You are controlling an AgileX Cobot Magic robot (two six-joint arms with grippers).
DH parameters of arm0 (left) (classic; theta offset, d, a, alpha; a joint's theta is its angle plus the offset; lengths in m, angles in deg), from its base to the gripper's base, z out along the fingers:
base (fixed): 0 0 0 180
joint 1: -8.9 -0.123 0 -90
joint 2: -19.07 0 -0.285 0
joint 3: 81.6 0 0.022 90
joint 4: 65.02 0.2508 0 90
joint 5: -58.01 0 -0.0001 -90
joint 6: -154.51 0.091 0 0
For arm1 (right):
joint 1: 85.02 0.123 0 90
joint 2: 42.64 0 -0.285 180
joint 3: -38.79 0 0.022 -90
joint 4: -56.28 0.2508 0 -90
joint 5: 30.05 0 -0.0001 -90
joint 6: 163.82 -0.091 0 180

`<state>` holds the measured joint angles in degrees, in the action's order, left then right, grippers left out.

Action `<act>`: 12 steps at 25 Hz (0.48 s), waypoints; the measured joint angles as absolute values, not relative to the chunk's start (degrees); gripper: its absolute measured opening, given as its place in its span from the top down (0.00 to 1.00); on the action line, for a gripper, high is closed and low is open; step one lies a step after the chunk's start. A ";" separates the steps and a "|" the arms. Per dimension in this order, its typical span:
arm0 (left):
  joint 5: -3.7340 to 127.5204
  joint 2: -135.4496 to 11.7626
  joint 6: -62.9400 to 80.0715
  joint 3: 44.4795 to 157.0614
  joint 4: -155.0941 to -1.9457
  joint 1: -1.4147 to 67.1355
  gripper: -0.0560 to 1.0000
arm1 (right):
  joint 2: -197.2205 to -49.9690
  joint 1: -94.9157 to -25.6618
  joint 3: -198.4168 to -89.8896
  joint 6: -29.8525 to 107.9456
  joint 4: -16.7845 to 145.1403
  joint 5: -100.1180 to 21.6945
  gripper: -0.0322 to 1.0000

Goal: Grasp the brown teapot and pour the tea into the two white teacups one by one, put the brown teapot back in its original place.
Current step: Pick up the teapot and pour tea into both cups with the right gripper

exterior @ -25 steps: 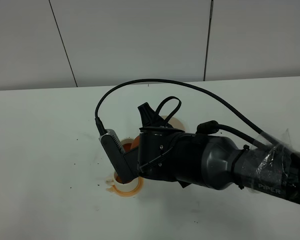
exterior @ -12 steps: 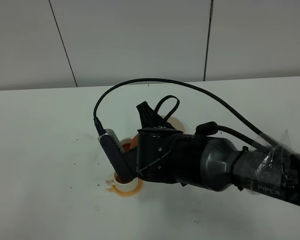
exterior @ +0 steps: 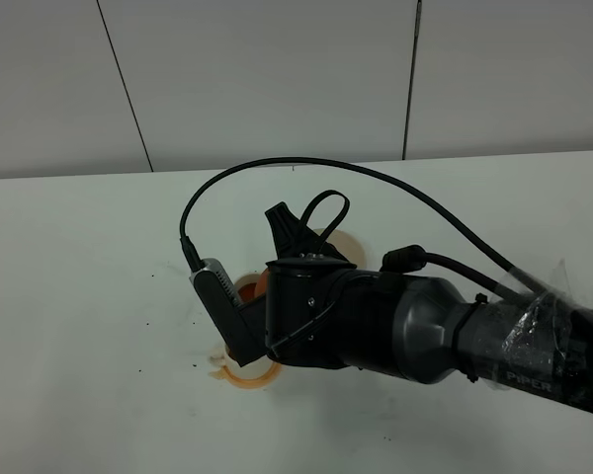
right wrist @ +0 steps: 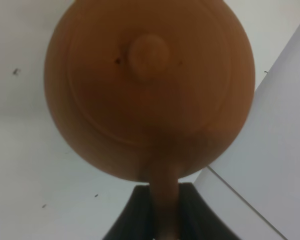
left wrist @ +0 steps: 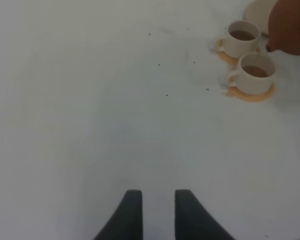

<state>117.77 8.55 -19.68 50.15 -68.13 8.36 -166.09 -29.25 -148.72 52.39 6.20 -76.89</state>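
Observation:
The brown teapot (right wrist: 150, 90) fills the right wrist view, lid knob toward the camera, and my right gripper (right wrist: 164, 212) is shut on its loop handle. In the left wrist view the teapot (left wrist: 290, 25) hangs just beside the farther of the two white teacups (left wrist: 242, 37); the nearer teacup (left wrist: 256, 72) stands in front of it. Both hold brown tea. The cream trivet (left wrist: 257, 10) lies behind them. From the high camera the right arm (exterior: 376, 321) covers most of this, leaving a sliver of teapot (exterior: 263, 282). My left gripper (left wrist: 158, 212) is open and empty over bare table.
Each cup sits on an orange coaster (left wrist: 250, 93), one of which shows as coaster (exterior: 243, 375) below the arm. Small dark specks dot the white table (left wrist: 90, 100). A black cable (exterior: 277, 163) loops above the right wrist. A grey panelled wall (exterior: 277, 69) closes the back.
The right arm with the teapot has shifted slightly to the left in the high view. The grip is unchanged.

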 joint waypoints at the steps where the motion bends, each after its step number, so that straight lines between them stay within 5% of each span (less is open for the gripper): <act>1: 117.77 8.55 -19.68 50.15 -68.13 8.36 0.73 | -166.09 -29.25 -148.72 52.39 6.20 -77.08 0.88; 12: 117.77 8.55 -19.72 50.15 -68.13 8.36 0.73 | -166.09 -28.42 -148.72 52.16 5.19 -79.69 0.88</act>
